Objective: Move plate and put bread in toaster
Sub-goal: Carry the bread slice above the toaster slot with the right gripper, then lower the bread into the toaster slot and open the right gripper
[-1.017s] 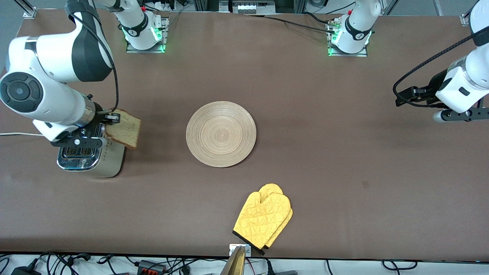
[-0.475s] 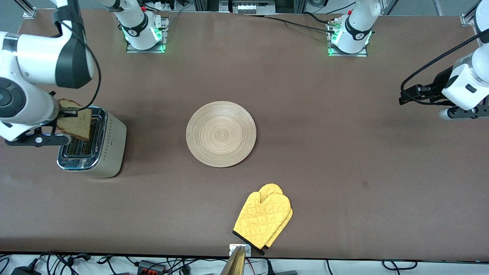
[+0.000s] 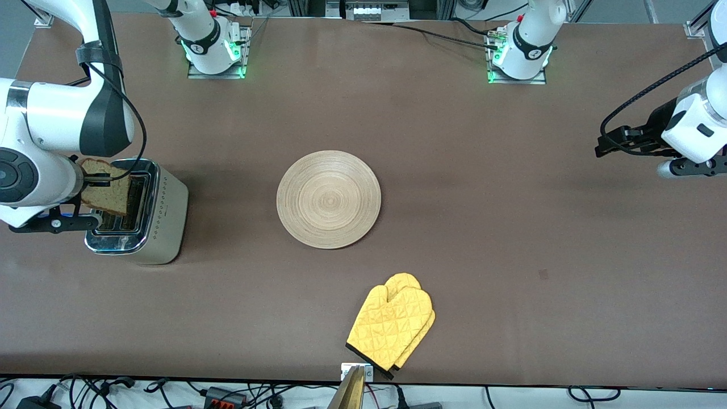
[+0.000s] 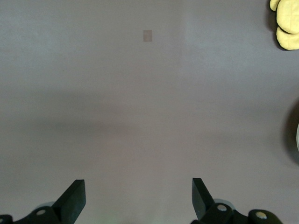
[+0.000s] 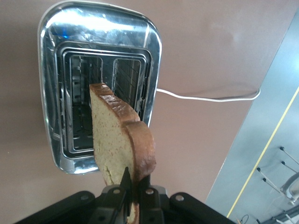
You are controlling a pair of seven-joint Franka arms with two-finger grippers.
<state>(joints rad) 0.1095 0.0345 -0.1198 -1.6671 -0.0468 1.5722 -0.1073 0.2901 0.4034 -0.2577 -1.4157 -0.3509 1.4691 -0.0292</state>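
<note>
The bread (image 3: 105,193) (image 5: 119,137) hangs on edge over the chrome top of the toaster (image 3: 162,218) (image 5: 53,60), with my right gripper (image 3: 97,180) (image 5: 135,186) shut on its crust. Both toaster slots show open below the slice. The round light-wood plate (image 3: 328,199) lies flat mid-table, bare. My left gripper (image 3: 616,142) (image 4: 138,198) hangs open with nothing between its fingers, over bare table at the left arm's end.
A yellow quilted oven mitt (image 3: 392,326) (image 4: 286,21) lies near the table's front edge, nearer the front camera than the plate. The toaster's white cord (image 5: 205,98) runs off toward the table edge at the right arm's end.
My right gripper carried the bread from beside the toaster to over its slots at about the same height. The left arm drew slightly toward its end of the table.
</note>
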